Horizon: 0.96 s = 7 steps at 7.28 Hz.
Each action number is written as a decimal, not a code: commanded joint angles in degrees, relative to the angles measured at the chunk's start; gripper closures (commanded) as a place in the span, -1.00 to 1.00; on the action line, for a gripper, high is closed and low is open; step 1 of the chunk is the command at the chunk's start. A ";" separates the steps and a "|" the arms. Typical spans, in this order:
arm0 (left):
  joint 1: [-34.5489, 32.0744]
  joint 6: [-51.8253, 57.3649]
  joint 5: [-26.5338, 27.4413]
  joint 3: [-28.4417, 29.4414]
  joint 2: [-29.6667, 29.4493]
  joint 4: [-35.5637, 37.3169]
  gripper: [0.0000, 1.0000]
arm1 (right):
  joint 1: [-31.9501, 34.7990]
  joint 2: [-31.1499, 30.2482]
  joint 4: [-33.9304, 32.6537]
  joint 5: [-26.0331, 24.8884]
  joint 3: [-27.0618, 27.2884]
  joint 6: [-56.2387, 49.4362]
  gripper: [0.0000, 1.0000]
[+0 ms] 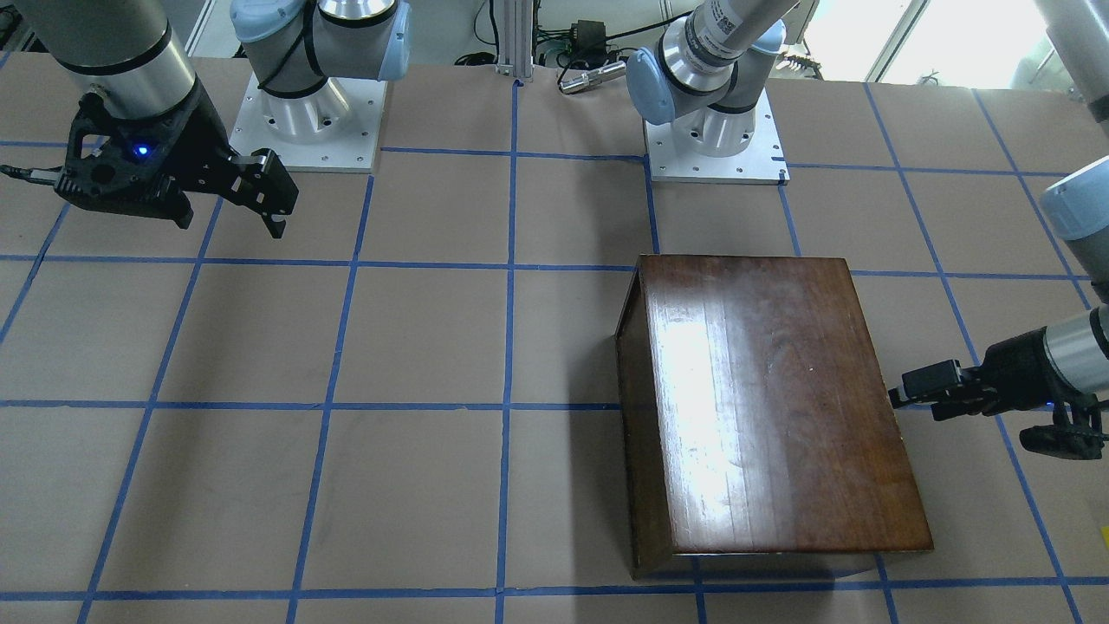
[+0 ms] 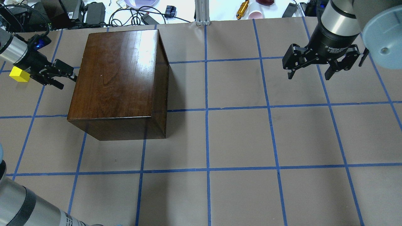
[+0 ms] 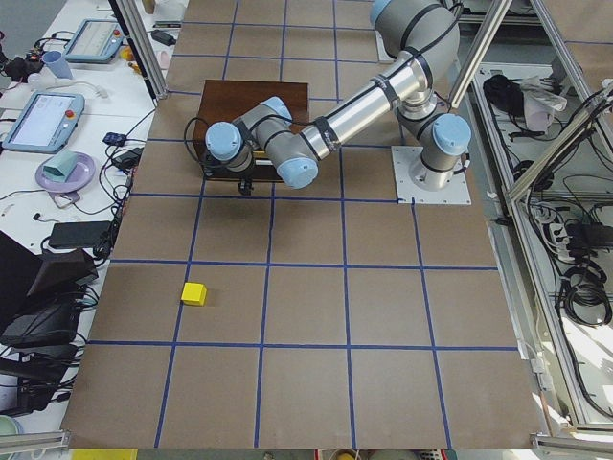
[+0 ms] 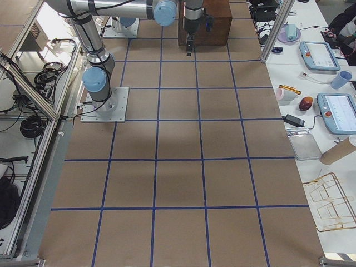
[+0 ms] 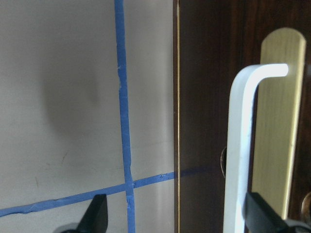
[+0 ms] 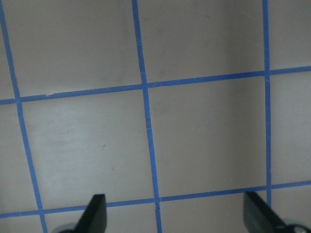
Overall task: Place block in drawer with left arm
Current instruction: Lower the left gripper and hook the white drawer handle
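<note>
The yellow block (image 2: pixel 19 74) lies on the table behind my left wrist; it also shows in the exterior left view (image 3: pixel 194 293), well apart from the box. The dark-brown wooden box (image 2: pixel 119 78) stands on the table. Its drawer is shut: the left wrist view shows the dark front panel (image 5: pixel 204 97) and the metal pull (image 5: pixel 240 155). My left gripper (image 2: pixel 66 77) is open and empty, level with that face and close to it, with the pull near one fingertip (image 5: pixel 257 216). My right gripper (image 2: pixel 309 73) is open and empty above bare table.
Brown paper with a blue tape grid (image 2: pixel 207 110) covers the table. The two arm bases (image 1: pixel 308 113) stand at the robot's side. Cables and small items (image 2: pixel 141 12) lie beyond the far edge. The box (image 1: pixel 762 407) is the only tall thing on the table.
</note>
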 commanded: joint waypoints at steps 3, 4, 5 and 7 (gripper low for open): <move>-0.15 -2.35 -1.37 -0.06 -0.58 0.23 -1.00 | -0.08 0.00 0.00 0.00 0.09 0.00 -1.00; -0.15 -2.35 -1.28 0.02 -0.59 0.23 -1.00 | 0.00 0.00 0.00 0.00 0.00 0.00 -1.00; -0.15 -2.26 -1.28 -0.06 -0.67 0.23 -1.00 | 0.00 0.00 0.00 0.00 0.00 0.00 -1.00; -0.15 -2.79 -1.28 -0.06 -0.94 0.23 -1.00 | 0.00 0.00 0.00 0.00 0.00 0.00 -1.00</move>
